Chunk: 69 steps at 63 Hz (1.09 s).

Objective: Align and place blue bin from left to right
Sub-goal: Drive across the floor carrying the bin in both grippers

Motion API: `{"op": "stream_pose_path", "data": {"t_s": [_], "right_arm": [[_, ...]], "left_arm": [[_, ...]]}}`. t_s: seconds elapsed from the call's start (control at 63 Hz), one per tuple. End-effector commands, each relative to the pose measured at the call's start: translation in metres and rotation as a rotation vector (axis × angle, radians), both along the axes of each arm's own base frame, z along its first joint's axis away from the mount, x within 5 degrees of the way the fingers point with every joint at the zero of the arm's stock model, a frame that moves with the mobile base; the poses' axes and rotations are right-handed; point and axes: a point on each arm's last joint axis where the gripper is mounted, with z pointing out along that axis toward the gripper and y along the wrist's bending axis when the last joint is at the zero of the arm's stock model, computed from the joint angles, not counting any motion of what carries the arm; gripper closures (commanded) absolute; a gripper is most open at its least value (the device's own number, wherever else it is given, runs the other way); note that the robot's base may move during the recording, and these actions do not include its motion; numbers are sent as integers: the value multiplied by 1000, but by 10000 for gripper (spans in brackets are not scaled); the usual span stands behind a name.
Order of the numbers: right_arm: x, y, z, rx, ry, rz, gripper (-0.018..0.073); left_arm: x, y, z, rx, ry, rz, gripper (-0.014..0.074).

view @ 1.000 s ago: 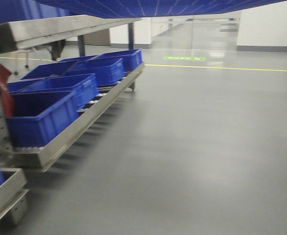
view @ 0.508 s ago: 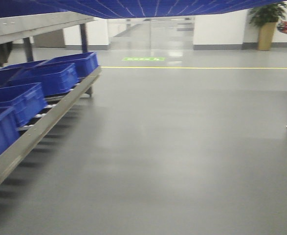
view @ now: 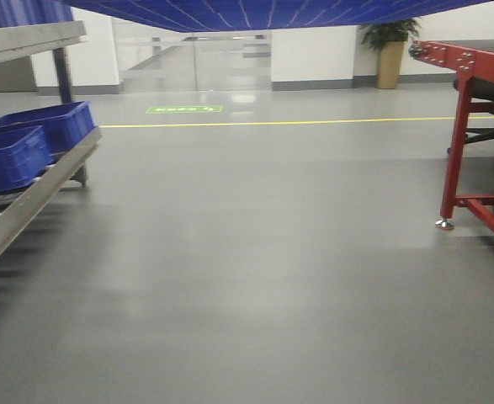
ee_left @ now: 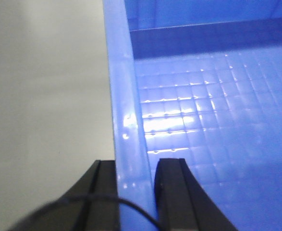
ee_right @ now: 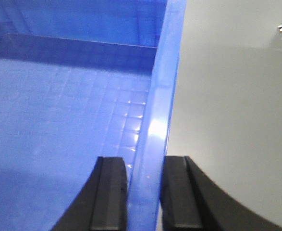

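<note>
The blue bin (view: 255,13) hangs in the air and its grid-ribbed underside fills the top of the front view. My left gripper (ee_left: 136,192) is shut on the bin's left wall (ee_left: 124,110), one black finger outside, one inside. My right gripper (ee_right: 144,192) is shut on the bin's right wall (ee_right: 162,91) in the same way. Both wrist views look down into the bin's empty grid-patterned floor (ee_left: 213,120), with grey floor beyond the walls.
A metal roller rack (view: 28,194) with darker blue bins (view: 11,151) runs along the left. A red metal frame table (view: 474,126) stands at the right, a potted plant (view: 390,50) behind it. A yellow line (view: 314,122) crosses the grey floor.
The front view has swung to the right: the rack with bins has slid off to the left and the red table and plant have come into view. The bin stays held overhead.
</note>
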Motion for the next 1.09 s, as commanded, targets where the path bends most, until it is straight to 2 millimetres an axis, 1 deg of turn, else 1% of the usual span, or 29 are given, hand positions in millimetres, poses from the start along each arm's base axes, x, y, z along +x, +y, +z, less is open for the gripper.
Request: {"op": "stream_pose_path", "data": {"t_s": [0.0,1.079], "right_arm": [[-7,-3,20,1,-133,11,637],[-7,-3,20,1,-133,11,637]], "left_arm": [[-2,5,19,-1,-137,-7,613],[-2,5,19,0,-138,-6,613]]}}
